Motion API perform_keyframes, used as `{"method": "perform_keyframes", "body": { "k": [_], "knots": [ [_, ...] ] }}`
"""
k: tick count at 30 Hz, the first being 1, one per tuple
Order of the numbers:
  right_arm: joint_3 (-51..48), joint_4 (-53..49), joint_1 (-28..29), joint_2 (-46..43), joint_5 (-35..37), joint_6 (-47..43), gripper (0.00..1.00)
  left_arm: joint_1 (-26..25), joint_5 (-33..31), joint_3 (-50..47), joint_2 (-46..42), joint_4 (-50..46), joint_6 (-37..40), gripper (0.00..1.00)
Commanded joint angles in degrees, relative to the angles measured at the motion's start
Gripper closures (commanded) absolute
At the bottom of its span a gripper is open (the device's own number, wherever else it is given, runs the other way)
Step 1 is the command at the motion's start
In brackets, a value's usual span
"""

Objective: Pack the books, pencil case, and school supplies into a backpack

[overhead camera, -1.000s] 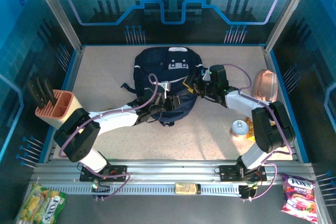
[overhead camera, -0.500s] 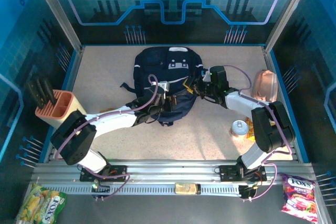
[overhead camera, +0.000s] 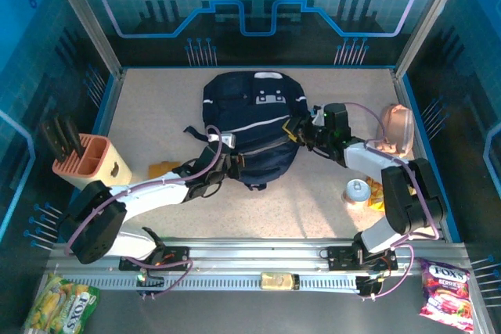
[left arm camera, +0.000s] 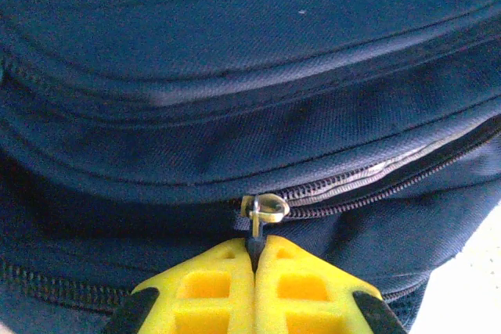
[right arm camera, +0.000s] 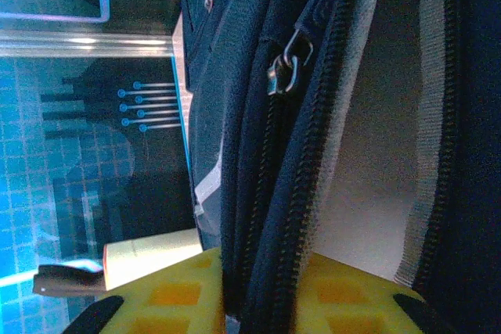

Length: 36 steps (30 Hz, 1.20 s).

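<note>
The left arm (overhead camera: 156,191) has pulled back toward the lower left of the top view. A pad (overhead camera: 163,168) now shows on the worktop (overhead camera: 156,107) where the arm covered it before.

The left jaws are squeezed tight on the zip pull (left arm camera: 264,209), at the bottom middle of the left wrist view. Its little metal ring sticks up just above the yellow tips. The zip runs off to the right from there, with a pale strip showing along it.

The right jaws are clamped on the bag's open edge, at the bottom of the right wrist view. Dark cloth and zip teeth are caught between the yellow tips. A second pull (right arm camera: 286,56) hangs higher up in that view.

In the top view the bag (overhead camera: 250,111) lies in the middle of the worktop. The left jaws are at its lower left edge and the right jaws at its right edge. The pad lies left of the bag, just beside the left arm. The pencil case (overhead camera: 395,127) sits at the right, well apart from the bag. A pink rack (overhead camera: 86,160) with black pieces stands at the far left.
</note>
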Motion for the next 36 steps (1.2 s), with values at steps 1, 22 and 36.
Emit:
{"method": "perform_keyframes", "body": {
  "k": [1, 22, 36],
  "knots": [
    [-0.8, -0.1, -1.7, -4.5, 5.4, -2.1, 0.73, 0.1, 4.9, 5.1, 1.7, 3.0, 5.6, 1.00],
    [-1.9, -4.1, 8.6, -4.5, 19.9, 7.9, 0.52, -5.2, 11.2, 16.0, 13.7, 4.9, 9.0, 1.00],
    [-1.3, -3.4, 4.0, -5.5, 17.0, 3.6, 0.84, -1.5, 7.4, 8.9, 6.7, -1.8, 10.8, 1.00]
  ]
}}
